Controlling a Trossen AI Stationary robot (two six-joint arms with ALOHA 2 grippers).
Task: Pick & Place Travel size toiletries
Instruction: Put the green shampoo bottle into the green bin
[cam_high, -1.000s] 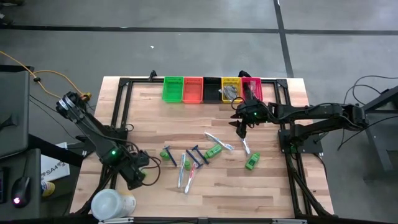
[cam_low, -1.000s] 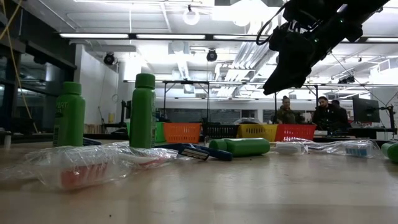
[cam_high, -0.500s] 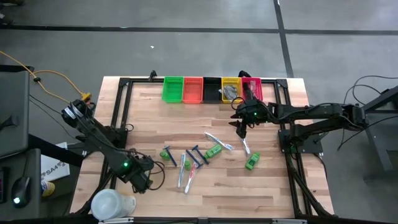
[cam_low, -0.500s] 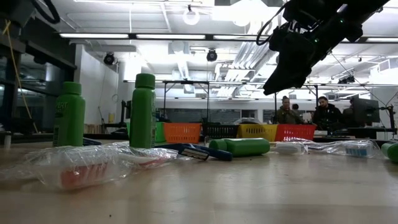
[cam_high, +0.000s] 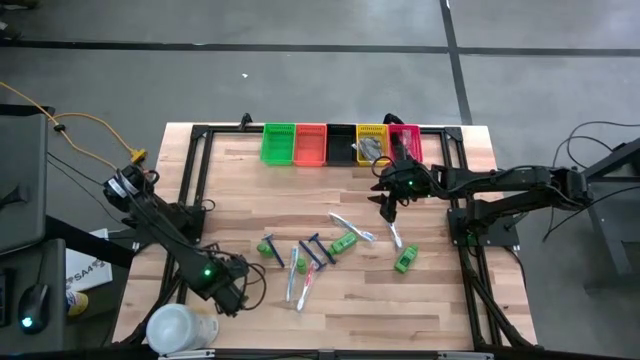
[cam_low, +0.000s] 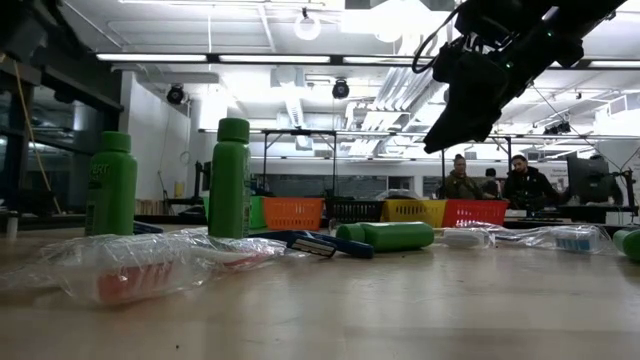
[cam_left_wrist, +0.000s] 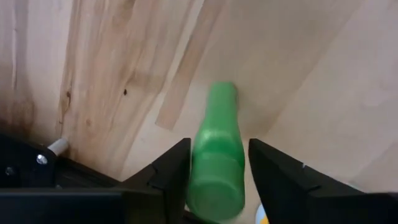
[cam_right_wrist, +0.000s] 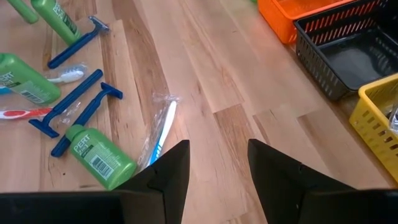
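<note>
1. My left tool (cam_left_wrist: 214, 177) sits near the large white tub (cam_high: 175, 326) at the front corner of the surface (cam_high: 240, 200). In its wrist view a green mini bottle (cam_left_wrist: 216, 163) stands between its fingers (cam_left_wrist: 171, 171). I cannot tell whether the pads are pressing on it or only flanking it.
2. The bottle looks like light, stiff plastic with a smooth, probably slippery wall. I would take it across the wide body below the neck, where it is least likely to squirt out.
3. My right tool (cam_right_wrist: 214, 165) hangs above the surface, its fingers apart and nothing between them. It is just in front of the yellow bin (cam_high: 371, 143) in the row of bins.
4. The rest of the toiletries lie in a loose cluster further from the tub, around the middle of the surface: green bottles (cam_right_wrist: 99, 157), blue razors (cam_right_wrist: 74, 102) and wrapped toothbrushes (cam_right_wrist: 160, 127).
5. The wrapped toothbrushes will likely be awkward. They are thin and flat, and the film is crinkly and loose. I would pinch across the handle itself, not the wrapper.
</note>
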